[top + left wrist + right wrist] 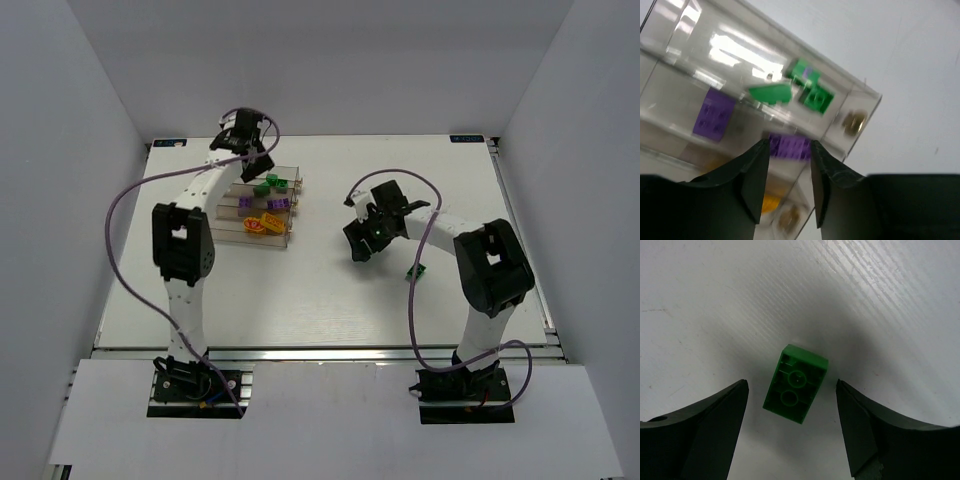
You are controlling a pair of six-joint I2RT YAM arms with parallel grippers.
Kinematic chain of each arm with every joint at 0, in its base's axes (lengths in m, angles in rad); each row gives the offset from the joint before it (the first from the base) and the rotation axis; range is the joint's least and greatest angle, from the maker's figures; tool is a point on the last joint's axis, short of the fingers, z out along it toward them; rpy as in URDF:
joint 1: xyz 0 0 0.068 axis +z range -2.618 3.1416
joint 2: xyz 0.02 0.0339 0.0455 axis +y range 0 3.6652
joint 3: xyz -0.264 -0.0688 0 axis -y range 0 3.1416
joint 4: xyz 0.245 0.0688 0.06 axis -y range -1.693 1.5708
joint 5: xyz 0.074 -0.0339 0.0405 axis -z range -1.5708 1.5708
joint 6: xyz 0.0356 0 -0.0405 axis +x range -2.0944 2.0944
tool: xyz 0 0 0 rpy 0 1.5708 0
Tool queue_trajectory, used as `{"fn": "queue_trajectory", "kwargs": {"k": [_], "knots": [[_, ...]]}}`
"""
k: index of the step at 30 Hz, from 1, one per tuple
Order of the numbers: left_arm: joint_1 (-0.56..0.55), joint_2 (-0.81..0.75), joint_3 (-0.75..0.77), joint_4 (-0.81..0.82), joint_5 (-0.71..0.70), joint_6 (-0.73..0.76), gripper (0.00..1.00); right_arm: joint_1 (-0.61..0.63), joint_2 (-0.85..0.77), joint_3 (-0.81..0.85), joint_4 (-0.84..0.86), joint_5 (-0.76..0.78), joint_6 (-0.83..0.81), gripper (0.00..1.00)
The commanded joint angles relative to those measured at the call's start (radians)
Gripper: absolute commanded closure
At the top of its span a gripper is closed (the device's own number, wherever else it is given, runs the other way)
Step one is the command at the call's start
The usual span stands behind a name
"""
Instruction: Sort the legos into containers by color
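Bright even light, glare streaks across the blurred containers point(730, 50).

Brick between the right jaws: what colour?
The brick is green, clearest in the right wrist view.

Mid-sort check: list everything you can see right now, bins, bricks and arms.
containers: one row of joined bins, clear, far left of the table
green legos: three, green, far bin
purple legos: two, purple, next bin
orange-yellow legos: one or two (unclear), near bin
loose green lego: one, green, upside down on the bare table
green bit: one, by the right forearm; another lego
table: one, white
cables: two, purple, one along each arm
left gripper: black, open, over the bins
right gripper: black, open, either side of the loose lego
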Motion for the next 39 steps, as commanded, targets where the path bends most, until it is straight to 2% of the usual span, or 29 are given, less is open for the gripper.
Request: {"fn": "queue_trajectory", "kwargs": {"k": [1, 3, 4, 6, 7, 8, 10, 11, 12, 16, 19, 20, 22, 23, 25, 27, 33, 36, 37, 39], "knots": [[-0.005, -0.279, -0.218, 0.135, 0.142, 0.074, 0.55, 0.024, 0.018, 0.049, 0.030, 0.073, 0.028, 0.24], [-0.005, -0.465, -0.376, 0.265, 0.194, 0.090, 0.61, 0.034, 0.034, 0.054, 0.030, 0.093, 0.034, 0.30], [-0.005, -0.529, -0.537, 0.312, 0.214, 0.093, 0.63, 0.043, 0.039, 0.055, 0.032, 0.119, 0.037, 0.40], [-0.005, -0.718, -0.685, 0.423, 0.243, 0.093, 0.64, 0.048, 0.042, 0.055, 0.045, 0.142, 0.032, 0.54], [-0.005, -0.773, -0.806, 0.446, 0.285, 0.091, 0.63, 0.052, 0.044, 0.055, 0.050, 0.157, 0.019, 0.71], [-0.005, -0.827, -0.860, 0.474, 0.293, 0.088, 0.54, 0.054, 0.044, 0.057, 0.054, 0.169, 0.014, 0.80], [-0.005, -0.968, -0.990, 0.483, 0.325, 0.076, 0.46, 0.057, 0.048, 0.081, 0.061, 0.169, 0.000, 1.00], [-0.015, -1.011, -1.024, 0.474, 0.329, 0.068, 0.39, 0.060, 0.051, 0.097, 0.061, 0.168, -0.020, 1.00], [-0.015, -1.090, -1.059, 0.469, 0.332, 0.055, 0.36, 0.060, 0.056, 0.115, 0.058, 0.163, -0.034, 1.00], [-0.025, -1.270, -1.227, 0.462, 0.392, 0.001, 0.33, 0.081, 0.102, 0.276, 0.061, 0.079, -0.071, 1.00], [-0.025, -1.391, -1.345, 0.440, 0.418, -0.051, 0.30, 0.101, 0.175, 0.463, 0.090, 0.041, -0.066, 1.00], [-0.025, -1.421, -1.382, 0.413, 0.415, -0.062, 0.30, 0.109, 0.226, 0.570, 0.094, 0.039, -0.060, 1.00], [-0.025, -1.491, -1.406, 0.384, 0.409, -0.076, 0.28, 0.135, 0.328, 0.694, 0.091, 0.047, -0.011, 1.00], [-0.025, -1.519, -1.416, 0.352, 0.399, -0.082, 0.28, 0.137, 0.371, 0.829, 0.082, 0.050, 0.004, 1.00], [-0.025, -1.562, -1.440, 0.327, 0.389, -0.099, 0.28, 0.161, 0.441, 0.937, 0.085, 0.080, 0.035, 1.00], [-0.025, -1.605, -1.449, 0.295, 0.392, -0.108, 0.28, 0.184, 0.513, 1.006, 0.140, 0.134, 0.041, 1.00], [-0.025, -1.650, -1.439, 0.224, 0.395, -0.116, 0.27, 0.225, 0.591, 1.029, 0.356, 0.243, 0.045, 1.00], [-0.025, -1.648, -1.436, 0.221, 0.403, -0.116, 0.26, 0.236, 0.645, 1.092, 0.377, 0.268, 0.035, 1.00], [-0.025, -1.645, -1.436, 0.225, 0.414, -0.116, 0.25, 0.235, 0.663, 1.112, 0.380, 0.268, 0.034, 0.89], [-0.025, -1.627, -1.437, 0.245, 0.431, -0.116, 0.25, 0.238, 0.666, 1.109, 0.389, 0.268, 0.029, 0.74]]}}
